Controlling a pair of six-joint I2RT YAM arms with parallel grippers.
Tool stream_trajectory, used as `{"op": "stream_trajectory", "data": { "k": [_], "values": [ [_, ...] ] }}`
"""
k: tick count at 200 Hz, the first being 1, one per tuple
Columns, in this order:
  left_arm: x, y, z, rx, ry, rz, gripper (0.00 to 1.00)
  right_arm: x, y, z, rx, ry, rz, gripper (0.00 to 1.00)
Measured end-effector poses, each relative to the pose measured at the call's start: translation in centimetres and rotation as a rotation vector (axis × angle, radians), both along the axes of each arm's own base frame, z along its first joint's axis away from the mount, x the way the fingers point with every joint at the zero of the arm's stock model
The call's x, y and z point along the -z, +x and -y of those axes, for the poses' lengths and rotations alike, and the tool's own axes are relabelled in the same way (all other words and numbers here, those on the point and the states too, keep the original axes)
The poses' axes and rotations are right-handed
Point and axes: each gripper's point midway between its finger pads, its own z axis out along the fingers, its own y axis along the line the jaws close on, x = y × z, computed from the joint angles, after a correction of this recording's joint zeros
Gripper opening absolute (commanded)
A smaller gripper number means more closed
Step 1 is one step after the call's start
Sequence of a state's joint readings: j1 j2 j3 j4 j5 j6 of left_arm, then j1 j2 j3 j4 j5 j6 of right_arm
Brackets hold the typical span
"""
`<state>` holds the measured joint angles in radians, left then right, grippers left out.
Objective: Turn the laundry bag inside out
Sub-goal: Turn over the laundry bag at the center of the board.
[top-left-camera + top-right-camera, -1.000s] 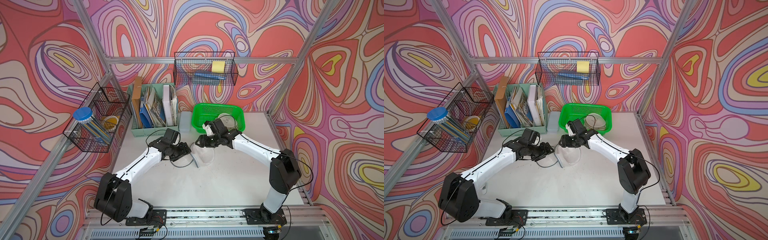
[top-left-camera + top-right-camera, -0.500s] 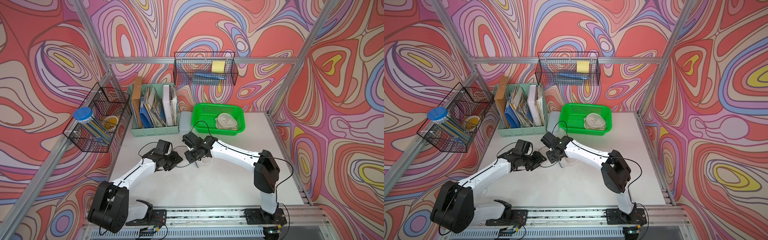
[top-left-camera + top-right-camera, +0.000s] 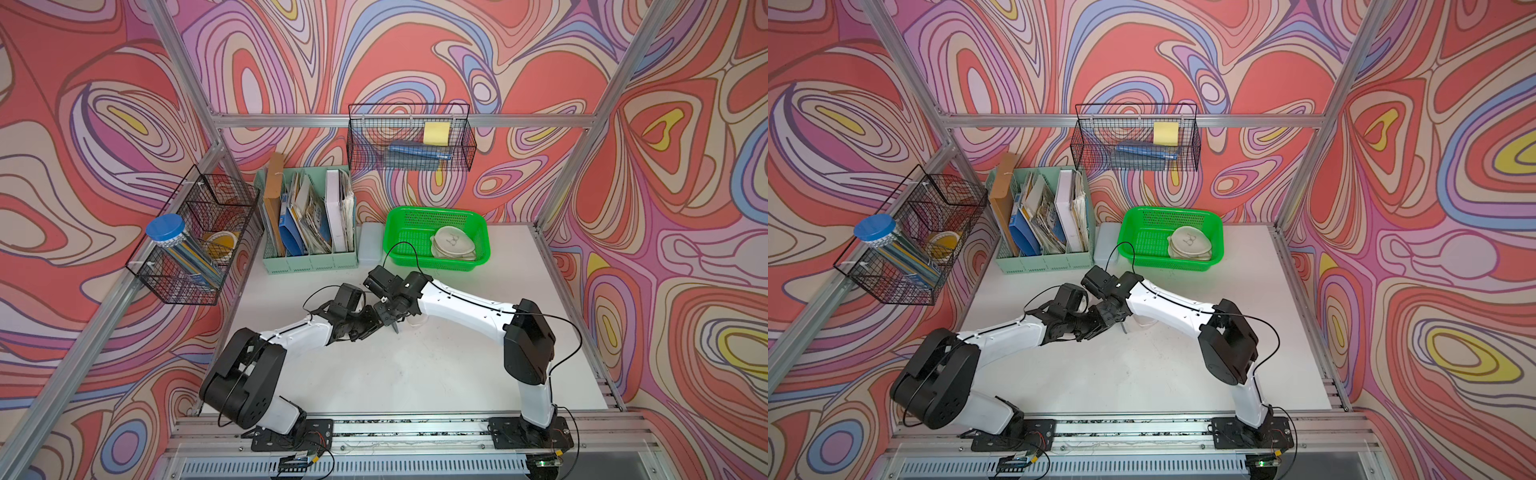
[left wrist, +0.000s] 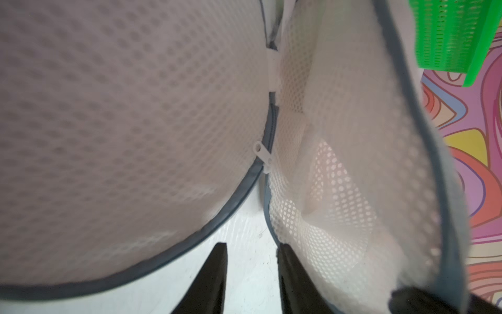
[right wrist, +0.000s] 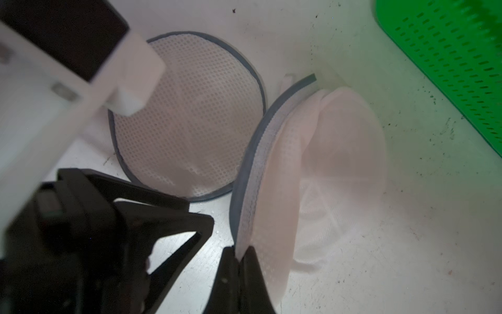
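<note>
The laundry bag is white mesh with grey-blue trim, unzipped into two round halves. In the right wrist view one half (image 5: 190, 114) lies flat on the table and the other half (image 5: 312, 163) stands up on edge. My right gripper (image 5: 239, 258) is shut on the trimmed rim of the raised half. In the left wrist view my left gripper (image 4: 251, 261) is open over bare table between the halves, one finger (image 4: 293, 280) against the raised half's mesh (image 4: 339, 163). In both top views the grippers (image 3: 380, 322) (image 3: 1123, 326) meet mid-table and hide most of the bag.
A green basket (image 3: 434, 210) holding a white folded item (image 3: 453, 247) stands at the back right. A mint file organizer (image 3: 309, 262) and a translucent box (image 3: 370, 247) sit at the back left. Wire baskets (image 3: 409, 137) hang on the back and left walls.
Both arms moved lower over the bag near the table's middle. The right jaws shut on the bag's rim and the left jaws narrowed.
</note>
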<state>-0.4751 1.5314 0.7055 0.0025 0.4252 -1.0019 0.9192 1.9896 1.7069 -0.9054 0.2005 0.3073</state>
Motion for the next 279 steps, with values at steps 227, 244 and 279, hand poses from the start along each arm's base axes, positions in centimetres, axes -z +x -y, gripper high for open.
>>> {"op": "stream_trajectory", "data": {
  "k": [227, 244, 279],
  "values": [
    [0.0, 6.8, 4.7, 0.008, -0.125, 0.179, 0.02, -0.8, 2.6, 0.6, 0.123, 0.273, -0.186, 0.00],
    [-0.2, 7.1, 4.8, 0.004, -0.136, 0.188, 0.00, -0.7, 2.7, 0.7, 0.130, 0.278, -0.189, 0.00],
    [-0.4, 7.2, 4.8, 0.000, -0.138, 0.195, 0.00, -0.9, 2.8, 1.2, 0.147, 0.287, -0.190, 0.00]
  ]
}}
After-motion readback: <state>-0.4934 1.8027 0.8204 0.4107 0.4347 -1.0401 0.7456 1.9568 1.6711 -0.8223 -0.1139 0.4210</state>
